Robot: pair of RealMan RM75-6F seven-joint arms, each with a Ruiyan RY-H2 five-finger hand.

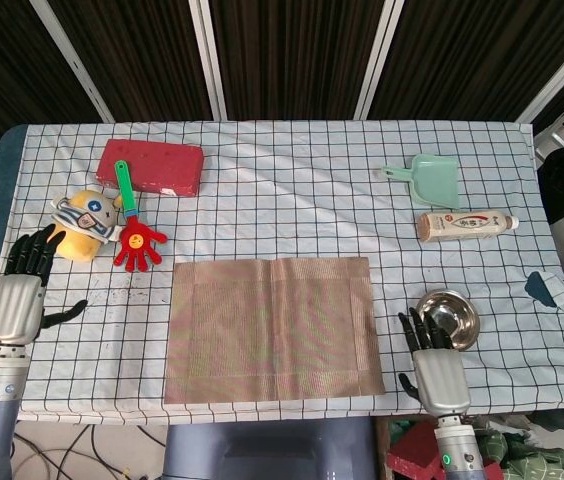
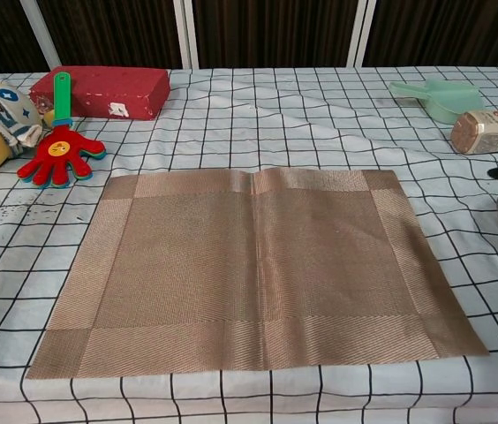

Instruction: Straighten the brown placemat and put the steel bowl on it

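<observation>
Now brown placemat [image 1: 270, 328] lies flat mid-tabletop, steel bowl [image 1: 448, 319] beside it toward the right edge, right hand [image 1: 433, 362] fingers apart above bowl's edge, left hand [image 1: 22, 290] fingers apart, empty.

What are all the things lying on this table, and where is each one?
placemat: one, brown, flat at table centre
steel bowl: one, silver, right of the placemat
bottle: one, white and brown, lying behind the bowl
dustpan: one, mint green, far right
box: one, red, far left
hand clapper: one, red with green handle, beside the box
plush toy: one, yellow, left edge
left hand: one, black fingers, open, near the toy
right hand: one, open, by the bowl
</observation>
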